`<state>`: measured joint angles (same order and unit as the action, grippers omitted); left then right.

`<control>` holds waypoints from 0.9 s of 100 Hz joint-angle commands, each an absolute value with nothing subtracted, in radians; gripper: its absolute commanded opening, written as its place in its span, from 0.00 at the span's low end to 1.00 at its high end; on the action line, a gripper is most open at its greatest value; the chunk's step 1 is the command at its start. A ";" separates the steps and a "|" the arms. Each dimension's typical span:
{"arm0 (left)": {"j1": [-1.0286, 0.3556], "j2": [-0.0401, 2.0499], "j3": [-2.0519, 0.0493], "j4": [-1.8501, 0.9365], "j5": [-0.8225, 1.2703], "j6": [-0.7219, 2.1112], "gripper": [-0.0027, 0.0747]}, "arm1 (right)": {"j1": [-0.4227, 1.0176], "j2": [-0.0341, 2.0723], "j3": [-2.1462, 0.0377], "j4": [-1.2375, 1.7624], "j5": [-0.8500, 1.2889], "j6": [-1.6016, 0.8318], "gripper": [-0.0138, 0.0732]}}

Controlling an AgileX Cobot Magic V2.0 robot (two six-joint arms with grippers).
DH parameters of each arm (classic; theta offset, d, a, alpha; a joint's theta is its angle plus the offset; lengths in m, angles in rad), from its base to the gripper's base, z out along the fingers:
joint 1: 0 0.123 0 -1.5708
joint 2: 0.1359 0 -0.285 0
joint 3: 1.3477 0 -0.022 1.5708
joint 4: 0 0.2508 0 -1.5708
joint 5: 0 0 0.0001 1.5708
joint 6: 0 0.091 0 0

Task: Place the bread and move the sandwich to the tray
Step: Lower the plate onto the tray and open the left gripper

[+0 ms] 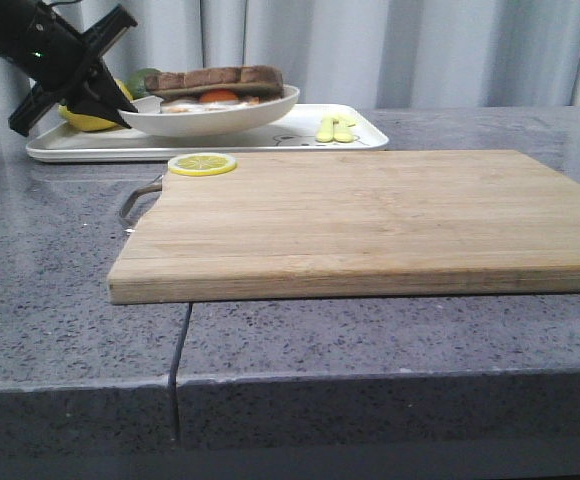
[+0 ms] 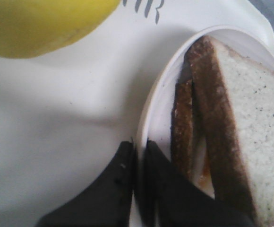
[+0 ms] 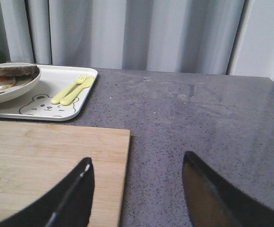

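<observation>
Sandwich (image 1: 217, 84) on plate (image 1: 210, 118) atop tray (image 1: 205, 141), left gripper (image 1: 127, 103) at rim.

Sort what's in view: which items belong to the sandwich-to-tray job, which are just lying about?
Job:
- sandwich
- plate under it
- tray
- left gripper, shut on the plate rim

Lying about:
- cutting board
- lemon slice on the board's corner
- whole lemon on the tray
- yellow fork and spoon on the tray

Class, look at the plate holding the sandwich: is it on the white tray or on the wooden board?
On the tray. The plate sits there with the sandwich; the left gripper pinches its rim.
</observation>
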<state>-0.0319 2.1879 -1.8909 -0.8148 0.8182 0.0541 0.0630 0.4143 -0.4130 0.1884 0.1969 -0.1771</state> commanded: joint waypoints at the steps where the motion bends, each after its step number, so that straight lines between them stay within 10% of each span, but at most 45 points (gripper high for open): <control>1: -0.047 2.121 -1.929 -0.877 0.782 0.039 0.01 | 0.058 0.415 -0.441 0.190 0.114 -0.179 0.65; 90: -0.049 2.133 -1.931 -0.850 0.709 0.035 0.01 | 0.058 0.415 -0.441 0.190 0.114 -0.179 0.65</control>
<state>-0.0417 2.2011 -1.8916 -0.7886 0.7575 0.0482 0.0630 0.4143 -0.4130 0.1884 0.1969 -0.1771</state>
